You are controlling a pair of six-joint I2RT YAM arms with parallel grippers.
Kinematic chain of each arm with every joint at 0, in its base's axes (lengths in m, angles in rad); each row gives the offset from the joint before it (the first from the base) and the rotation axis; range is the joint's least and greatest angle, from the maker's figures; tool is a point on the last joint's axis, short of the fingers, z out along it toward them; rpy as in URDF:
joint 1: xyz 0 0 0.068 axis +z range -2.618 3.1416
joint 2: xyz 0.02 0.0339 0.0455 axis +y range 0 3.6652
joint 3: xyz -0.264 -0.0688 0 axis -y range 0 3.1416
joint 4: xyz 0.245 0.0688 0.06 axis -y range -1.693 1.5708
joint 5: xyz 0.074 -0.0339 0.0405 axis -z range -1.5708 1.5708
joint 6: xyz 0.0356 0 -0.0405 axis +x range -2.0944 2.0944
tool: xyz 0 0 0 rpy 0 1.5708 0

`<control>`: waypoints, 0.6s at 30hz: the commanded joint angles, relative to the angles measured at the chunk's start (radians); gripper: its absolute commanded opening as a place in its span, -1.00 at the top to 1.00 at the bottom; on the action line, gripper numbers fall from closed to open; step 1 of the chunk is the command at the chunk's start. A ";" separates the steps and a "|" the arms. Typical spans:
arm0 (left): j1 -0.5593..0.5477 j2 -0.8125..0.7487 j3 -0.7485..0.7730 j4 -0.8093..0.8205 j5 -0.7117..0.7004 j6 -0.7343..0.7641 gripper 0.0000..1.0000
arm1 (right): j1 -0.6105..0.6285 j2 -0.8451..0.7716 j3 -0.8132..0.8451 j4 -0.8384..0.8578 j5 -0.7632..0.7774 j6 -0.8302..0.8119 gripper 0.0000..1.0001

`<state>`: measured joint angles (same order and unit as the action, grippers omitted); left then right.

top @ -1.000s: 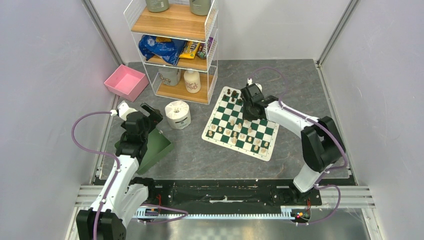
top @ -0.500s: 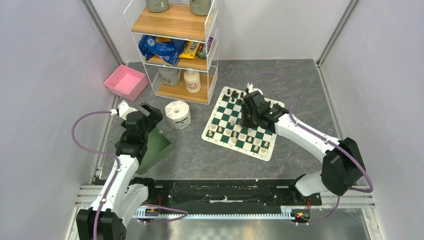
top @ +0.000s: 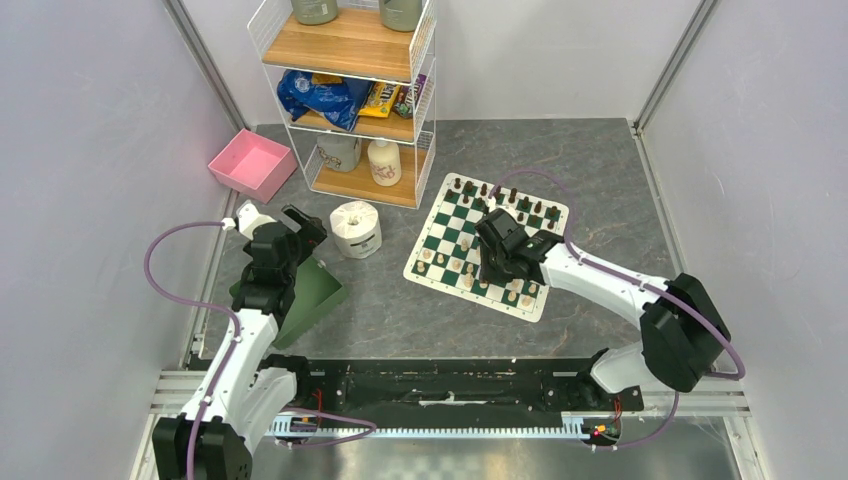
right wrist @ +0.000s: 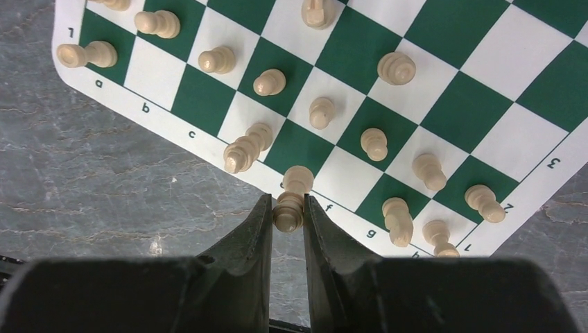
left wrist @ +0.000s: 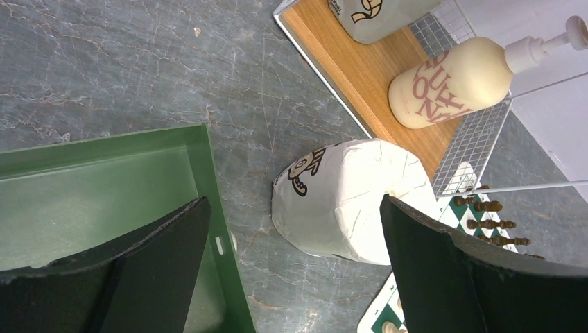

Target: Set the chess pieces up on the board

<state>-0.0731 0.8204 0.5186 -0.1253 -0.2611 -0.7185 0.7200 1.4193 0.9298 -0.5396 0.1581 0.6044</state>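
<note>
Board (right wrist: 509,52) of flat green-white checks, turned cream piece (right wrist: 288,214) in right gripper (right wrist: 287,205)

1. Top view: bright, even, diffuse overhead light; faint soft shadows on the counter (top: 600,160), no glare, sharp throughout
2. Left wrist: toilet roll (left wrist: 350,201) and pump bottle (left wrist: 451,83) sharp, slight sheen on the bottle; left fingers (left wrist: 444,270) close, dark, soft-edged
3. Right wrist: board (right wrist: 444,41) crisp, cream pieces (right wrist: 374,143) throw short soft shadows; right fingers (right wrist: 249,257) near-black, detail crushed at bottom edge

Smooth cream chess pieces (right wrist: 320,111), matt board (right wrist: 447,31)
</note>
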 commanded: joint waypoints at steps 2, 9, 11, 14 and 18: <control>0.007 -0.001 0.028 0.031 -0.012 -0.022 -0.99 | 0.003 0.027 0.012 0.020 0.011 0.001 0.55; 0.007 0.002 0.025 0.035 -0.010 -0.022 -0.99 | 0.006 0.047 0.000 0.065 0.010 0.010 0.55; 0.007 0.005 0.025 0.035 -0.010 -0.023 -0.99 | 0.005 0.050 0.000 0.071 0.012 0.013 0.55; 0.008 0.004 0.019 0.036 -0.012 -0.022 -0.99 | 0.007 0.061 0.000 0.078 0.012 0.014 0.55; 0.008 0.003 0.013 0.038 -0.010 -0.025 -0.99 | 0.007 0.075 -0.001 0.082 0.014 0.012 0.55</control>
<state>-0.0731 0.8242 0.5186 -0.1249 -0.2611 -0.7189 0.7231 1.4784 0.9298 -0.4904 0.1585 0.6067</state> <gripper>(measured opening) 0.994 0.261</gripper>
